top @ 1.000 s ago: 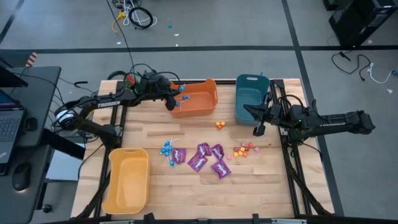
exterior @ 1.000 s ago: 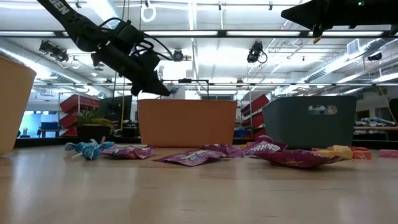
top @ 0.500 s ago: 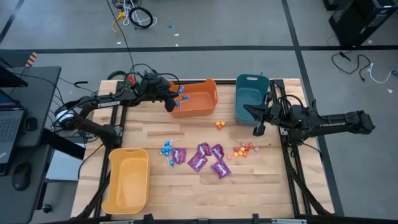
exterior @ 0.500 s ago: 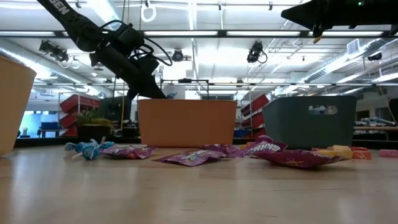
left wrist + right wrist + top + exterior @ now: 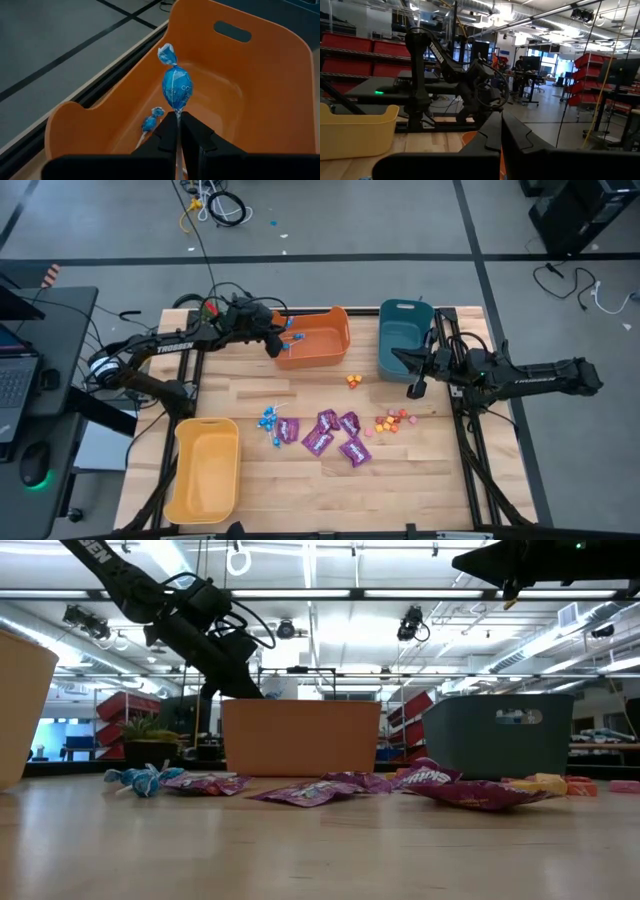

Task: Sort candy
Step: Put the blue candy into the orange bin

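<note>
Jaws of the left gripper (image 5: 176,131) pinch the blue lollipop's (image 5: 176,87) thin stick, centre frame over the orange bin (image 5: 260,100); light, likely to swivel.

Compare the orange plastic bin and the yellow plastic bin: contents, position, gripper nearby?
The orange plastic bin sits at the table's far edge; the yellow plastic bin sits at the near left corner. The orange bin already has a blue-wrapped lollipop lying inside; the yellow bin looks empty in the high view. The left gripper holds another blue lollipop by its stick over the orange bin; no gripper is near the yellow one. Both are open-topped bins of similar shape.
</note>
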